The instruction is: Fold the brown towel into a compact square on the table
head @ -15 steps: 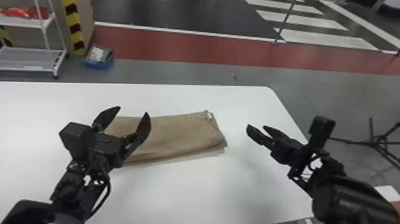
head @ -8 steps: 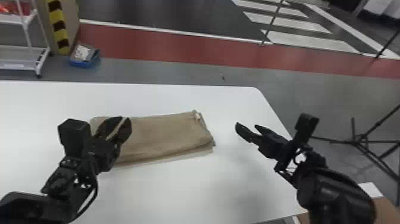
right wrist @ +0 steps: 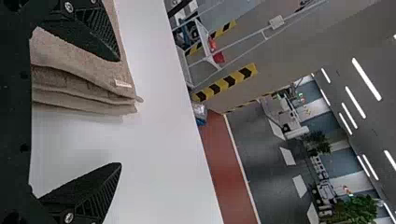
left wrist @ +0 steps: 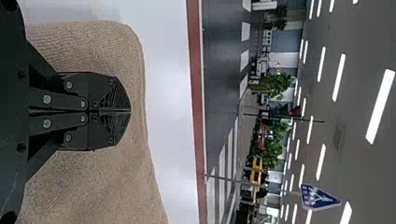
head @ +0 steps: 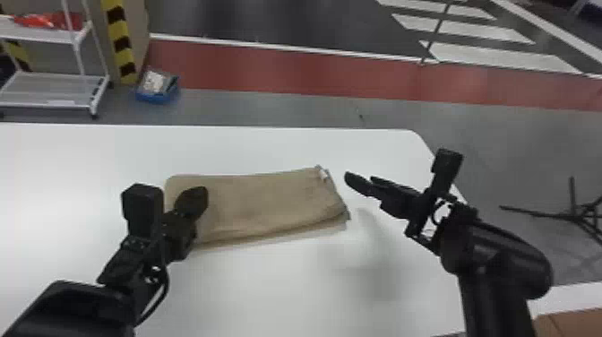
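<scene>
The brown towel (head: 264,201) lies folded in a long rectangle on the white table (head: 286,295), a small white label at its far right corner. Over its left end is my left gripper (head: 204,197), fingers together; in the left wrist view the closed left gripper (left wrist: 130,112) stands before the towel (left wrist: 93,182), no cloth visible between its tips. To the right of the towel, apart from it, is my right gripper (head: 357,179). The right wrist view has the right gripper (right wrist: 120,112) with fingers wide apart and the layered towel edge (right wrist: 84,88) beyond them.
Past the table's far edge, a white shelf cart (head: 53,89) and a blue bin (head: 157,89) stand on the floor. A black tripod base (head: 573,217) is on the floor at the right. A brown box (head: 569,325) sits at the lower right.
My left gripper's fingers have gone from wide apart to together over the towel's left end. The head view has shifted slightly to the left. The towel looks unchanged.
</scene>
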Controlling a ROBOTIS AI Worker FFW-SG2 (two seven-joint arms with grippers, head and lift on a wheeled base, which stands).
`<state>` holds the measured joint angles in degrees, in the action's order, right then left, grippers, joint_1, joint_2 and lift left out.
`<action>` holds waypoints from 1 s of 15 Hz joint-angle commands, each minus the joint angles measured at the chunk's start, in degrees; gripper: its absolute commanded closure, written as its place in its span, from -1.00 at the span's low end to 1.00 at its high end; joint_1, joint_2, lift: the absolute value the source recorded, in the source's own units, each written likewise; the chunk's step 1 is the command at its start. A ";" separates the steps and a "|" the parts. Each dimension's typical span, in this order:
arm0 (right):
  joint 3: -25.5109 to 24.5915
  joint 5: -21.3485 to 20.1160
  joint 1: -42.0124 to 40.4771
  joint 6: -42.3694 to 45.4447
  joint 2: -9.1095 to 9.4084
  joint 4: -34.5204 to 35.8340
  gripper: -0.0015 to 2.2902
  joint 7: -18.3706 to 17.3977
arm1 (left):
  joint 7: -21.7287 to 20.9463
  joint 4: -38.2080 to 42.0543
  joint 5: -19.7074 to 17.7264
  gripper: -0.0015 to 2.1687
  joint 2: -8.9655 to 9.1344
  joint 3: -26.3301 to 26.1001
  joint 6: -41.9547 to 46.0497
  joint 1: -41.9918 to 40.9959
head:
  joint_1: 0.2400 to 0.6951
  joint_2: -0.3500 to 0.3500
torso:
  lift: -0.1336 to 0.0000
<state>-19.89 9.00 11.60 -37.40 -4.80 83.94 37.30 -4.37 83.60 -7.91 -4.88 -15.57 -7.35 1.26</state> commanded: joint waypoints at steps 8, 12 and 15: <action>5.04 -3.02 8.44 -2.99 -0.04 -12.04 -0.81 -0.82 | -0.46 -4.06 0.35 0.98 0.05 0.54 0.35 1.81 | 1.00 -0.42 | -0.84; 8.99 -7.33 7.65 -7.56 0.49 -9.14 -0.81 -4.43 | -0.46 -4.68 0.35 0.98 -0.04 0.62 0.53 2.08 | 1.00 -0.37 | -0.84; 9.87 -9.00 8.26 -10.90 0.58 -8.00 -0.66 -4.96 | -0.55 -4.68 0.35 0.98 -0.22 0.71 0.70 2.16 | 1.00 -0.35 | -0.84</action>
<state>-10.47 0.74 19.41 -46.92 -4.25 75.67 32.29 -4.84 78.93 -7.56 -4.98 -14.85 -6.77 3.38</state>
